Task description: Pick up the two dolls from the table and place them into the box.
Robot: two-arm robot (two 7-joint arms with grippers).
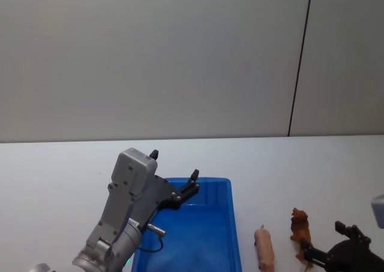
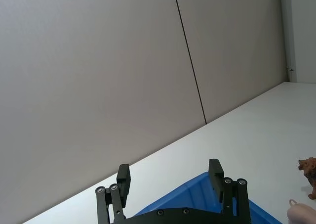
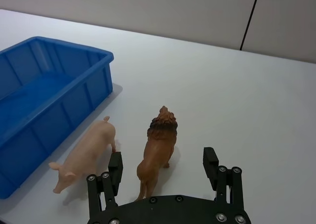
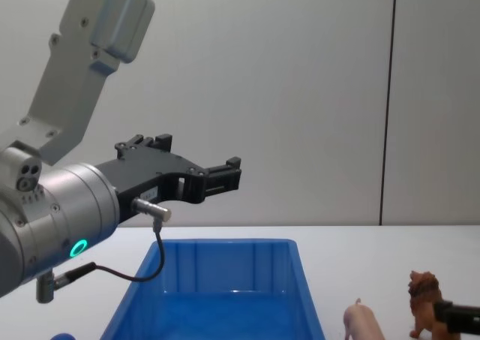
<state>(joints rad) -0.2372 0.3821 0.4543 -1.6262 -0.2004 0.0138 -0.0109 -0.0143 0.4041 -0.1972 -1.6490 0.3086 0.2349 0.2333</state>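
Right jaws, spread wide (nothing held), hover by the lion [image 3: 158,145].

Robot test lab or demo cell is indicated. A bare white tabletop [image 1: 60,164] is backed by plain grey wall panels [image 1: 150,56], split by one dark vertical seam [image 1: 300,56]. A white door frame [image 2: 285,31] is seen at the table's far end. Staged props are laid out: blue plastic bin [image 3: 94,85], toy pig [image 3: 89,152], toy lion [image 3: 158,145]. A cabled grey robot arm [image 4: 60,205] is mounted over the table.
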